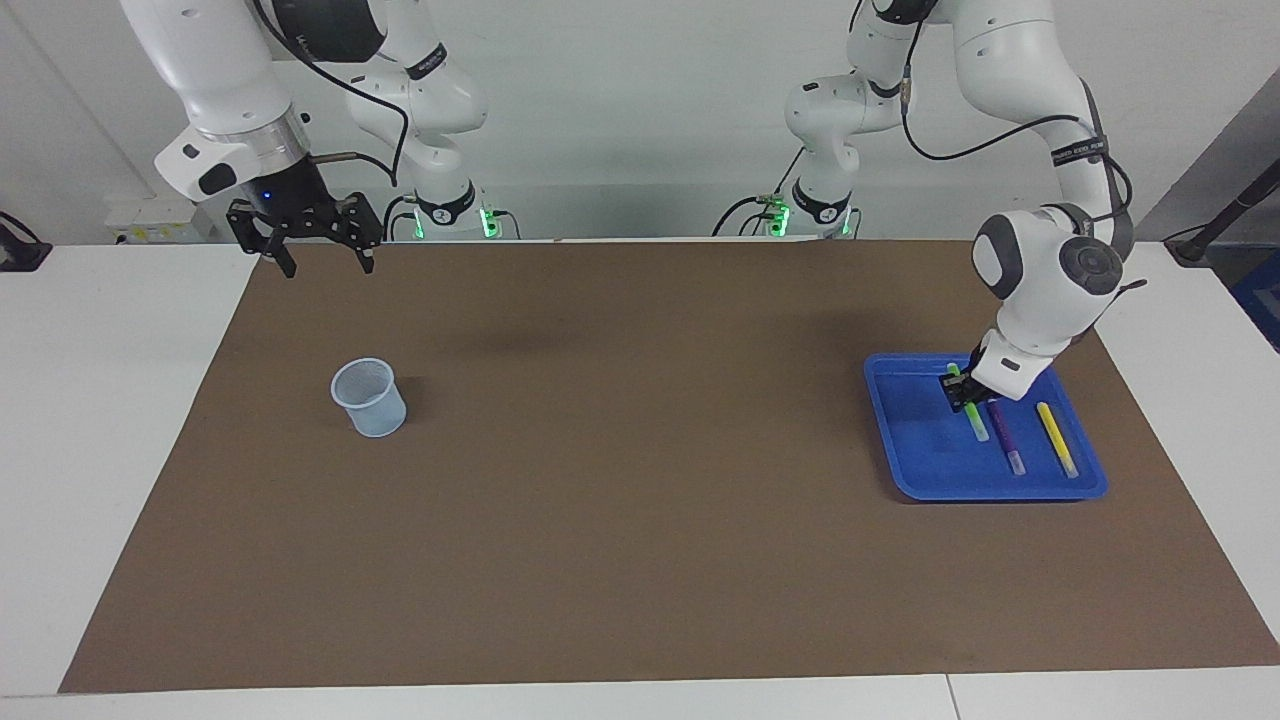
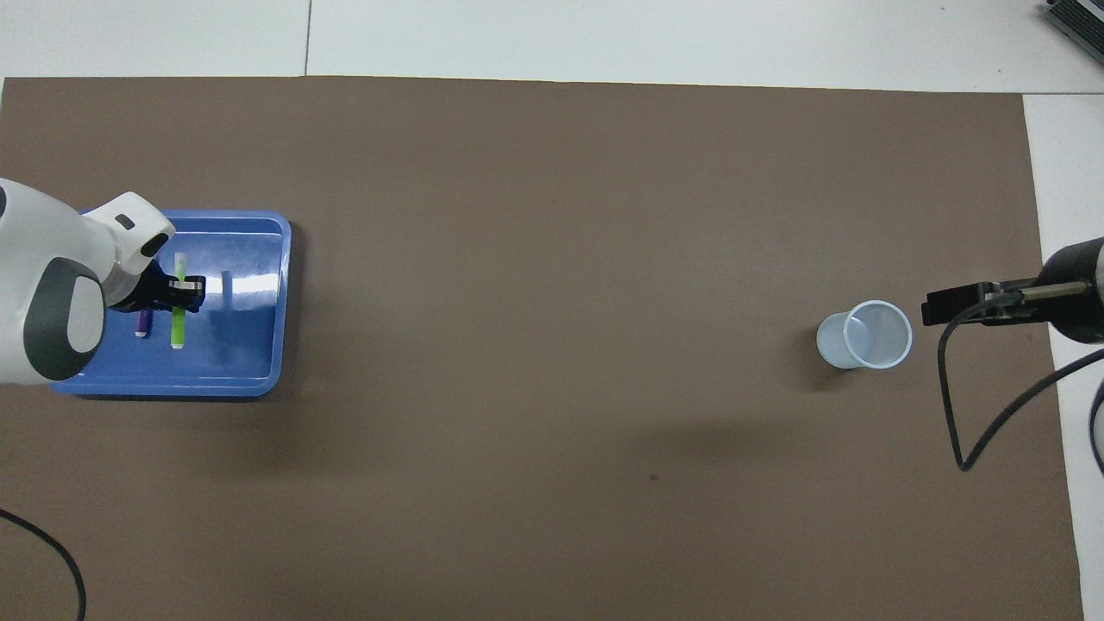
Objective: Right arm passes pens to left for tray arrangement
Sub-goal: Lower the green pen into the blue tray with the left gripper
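Our left arm bends down from its base with the wrist angled steeply downward, and our left gripper (image 1: pixel 960 392) sits low, its fingers clamped tight. Our right arm waits, raised near its own base at its end of the bench, forearm pointing straight down. Our right gripper (image 1: pixel 320 255) hangs in the air there, tips downward, its two fingers spread wide apart.
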{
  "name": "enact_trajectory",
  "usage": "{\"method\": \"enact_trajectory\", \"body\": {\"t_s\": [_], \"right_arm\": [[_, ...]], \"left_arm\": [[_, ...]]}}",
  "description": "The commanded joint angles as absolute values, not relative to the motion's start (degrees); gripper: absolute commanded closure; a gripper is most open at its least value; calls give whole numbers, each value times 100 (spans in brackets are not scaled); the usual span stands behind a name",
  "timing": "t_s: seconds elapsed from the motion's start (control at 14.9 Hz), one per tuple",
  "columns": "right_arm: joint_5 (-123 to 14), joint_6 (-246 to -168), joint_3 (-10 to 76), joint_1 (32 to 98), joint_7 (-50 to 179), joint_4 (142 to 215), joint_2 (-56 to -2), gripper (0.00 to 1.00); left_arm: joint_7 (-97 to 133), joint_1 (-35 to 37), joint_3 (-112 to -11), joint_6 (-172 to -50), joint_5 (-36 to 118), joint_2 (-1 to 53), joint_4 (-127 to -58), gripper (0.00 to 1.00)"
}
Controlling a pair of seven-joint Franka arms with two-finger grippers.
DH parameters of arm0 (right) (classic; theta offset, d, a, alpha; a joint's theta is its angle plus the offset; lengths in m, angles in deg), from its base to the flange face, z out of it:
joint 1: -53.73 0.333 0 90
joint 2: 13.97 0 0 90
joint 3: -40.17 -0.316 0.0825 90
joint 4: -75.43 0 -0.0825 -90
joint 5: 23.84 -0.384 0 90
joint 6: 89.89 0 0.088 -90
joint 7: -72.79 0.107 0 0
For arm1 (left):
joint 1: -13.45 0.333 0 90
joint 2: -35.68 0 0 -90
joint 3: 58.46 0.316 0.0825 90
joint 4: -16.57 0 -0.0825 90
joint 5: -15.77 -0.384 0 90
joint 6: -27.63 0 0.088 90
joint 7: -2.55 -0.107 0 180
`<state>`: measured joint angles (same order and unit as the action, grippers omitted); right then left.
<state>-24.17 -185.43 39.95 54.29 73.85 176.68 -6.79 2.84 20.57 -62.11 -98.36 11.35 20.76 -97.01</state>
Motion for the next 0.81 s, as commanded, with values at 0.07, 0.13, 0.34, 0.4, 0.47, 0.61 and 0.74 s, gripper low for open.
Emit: {"method": "enact_trajectory", "body": {"t_s": [0.07, 0.13, 0.34, 0.4, 0.47, 0.61, 0.74], "right_arm": [[-2375, -18499, 4052, 5461, 7639, 17554, -860, 0], [-2384, -18499, 4104, 5461, 7631, 17554, -861, 0], [-2375, -18490, 4148, 5461, 7613, 17528, -975, 0], [-2375, -18490, 4157, 5461, 7613, 17467, -983, 0], [-2375, -18481, 4149, 5461, 7596, 17432, -1044, 0], [-2384, -18490, 4157, 5461, 7595, 17431, -1063, 0], [-2384, -18499, 4157, 5461, 7552, 17431, -1063, 0]], "left_arm": [[220, 2189, -6268, -10121, 1023, 1854, -9549, 100], [211, 2189, -6268, -10174, 1023, 1784, -9541, 100], [203, 2207, -6277, -10393, 1075, 1705, -9567, 100], [194, 2242, -6277, -10420, 1076, 1696, -9584, 100], [168, 2259, -6277, -10420, 1084, 1696, -9593, 100], [167, 2260, -6277, -10420, 1102, 1696, -9611, 100], [167, 2260, -6277, -10447, 1346, 1704, -9637, 100]]}}
